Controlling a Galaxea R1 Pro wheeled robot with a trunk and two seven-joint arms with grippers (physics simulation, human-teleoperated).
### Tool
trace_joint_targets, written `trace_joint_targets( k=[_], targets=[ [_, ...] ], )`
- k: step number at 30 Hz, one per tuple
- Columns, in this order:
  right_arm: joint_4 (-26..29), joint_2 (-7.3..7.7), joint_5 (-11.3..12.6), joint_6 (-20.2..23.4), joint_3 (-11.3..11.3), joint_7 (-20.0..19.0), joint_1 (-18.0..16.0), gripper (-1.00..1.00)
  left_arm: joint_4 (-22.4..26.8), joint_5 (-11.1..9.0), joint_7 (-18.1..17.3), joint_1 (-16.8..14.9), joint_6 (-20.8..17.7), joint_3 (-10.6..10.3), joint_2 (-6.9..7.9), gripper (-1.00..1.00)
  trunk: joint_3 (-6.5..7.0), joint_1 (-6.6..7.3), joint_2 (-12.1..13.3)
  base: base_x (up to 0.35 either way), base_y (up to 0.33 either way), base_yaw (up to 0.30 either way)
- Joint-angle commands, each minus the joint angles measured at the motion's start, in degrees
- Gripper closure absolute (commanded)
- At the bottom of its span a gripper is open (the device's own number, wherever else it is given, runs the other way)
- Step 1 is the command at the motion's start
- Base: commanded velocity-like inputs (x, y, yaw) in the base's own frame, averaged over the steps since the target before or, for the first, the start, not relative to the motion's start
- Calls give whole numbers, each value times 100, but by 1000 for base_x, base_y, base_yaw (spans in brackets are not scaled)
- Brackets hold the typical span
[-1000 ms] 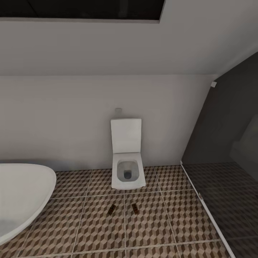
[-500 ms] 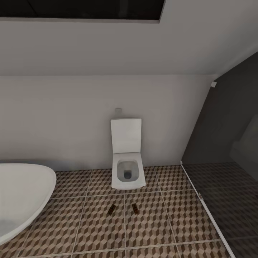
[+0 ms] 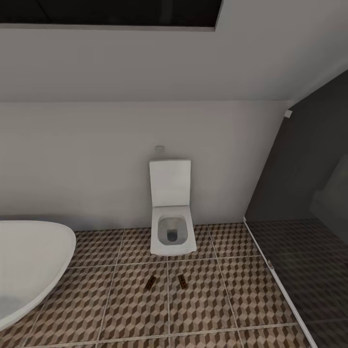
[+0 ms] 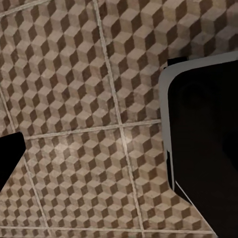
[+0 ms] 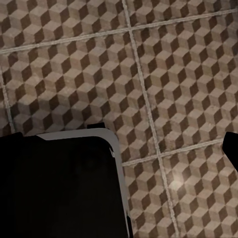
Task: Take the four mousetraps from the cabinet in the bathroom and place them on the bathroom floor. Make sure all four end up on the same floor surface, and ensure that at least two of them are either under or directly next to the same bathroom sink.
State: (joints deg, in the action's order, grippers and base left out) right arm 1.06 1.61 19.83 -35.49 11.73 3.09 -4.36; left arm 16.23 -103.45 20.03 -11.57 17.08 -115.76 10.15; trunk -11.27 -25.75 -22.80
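Note:
Two mousetraps lie flat on the bathroom floor (image 3: 208, 299) just in front of the toilet: one (image 3: 150, 283) on the left, one (image 3: 181, 281) on the right, a hand's width apart. Both are small brown boards with dark parts. In the left wrist view my left gripper (image 4: 119, 158) hangs open over bare patterned tiles, a dark fingertip (image 4: 10, 158) at the picture's edge. My right gripper (image 5: 119, 148) is open over the tiles too, with a dark fingertip (image 5: 233, 148) at the edge. Neither holds anything. The cabinet is out of view.
A white square toilet (image 3: 171, 227) with its lid up stands against the pale back wall. A large white oval bathtub (image 3: 29, 261) fills the near left. A dark glass shower partition (image 3: 299, 193) closes off the right. My dark base (image 4: 208, 139) shows below each wrist.

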Motion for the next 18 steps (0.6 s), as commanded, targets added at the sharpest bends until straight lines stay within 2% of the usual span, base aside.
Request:
trace_joint_targets(
  k=[1,8,18],
  targets=[
    [-1,-3,16,-9,49,38,-3,-100,1,-37,41,-7,37,-50,0,-100,-11,-3,-12,0,0,0],
    [-1,-16,14,-3,49,56,-3,-100,-199,-39,40,4,48,-36,-101,-100,-11,-3,-12,0,0,0],
    [2,-22,12,-4,49,56,-3,-100,-265,-35,30,6,15,-35,-132,-100,-11,-3,-12,0,0,0]
  ],
)
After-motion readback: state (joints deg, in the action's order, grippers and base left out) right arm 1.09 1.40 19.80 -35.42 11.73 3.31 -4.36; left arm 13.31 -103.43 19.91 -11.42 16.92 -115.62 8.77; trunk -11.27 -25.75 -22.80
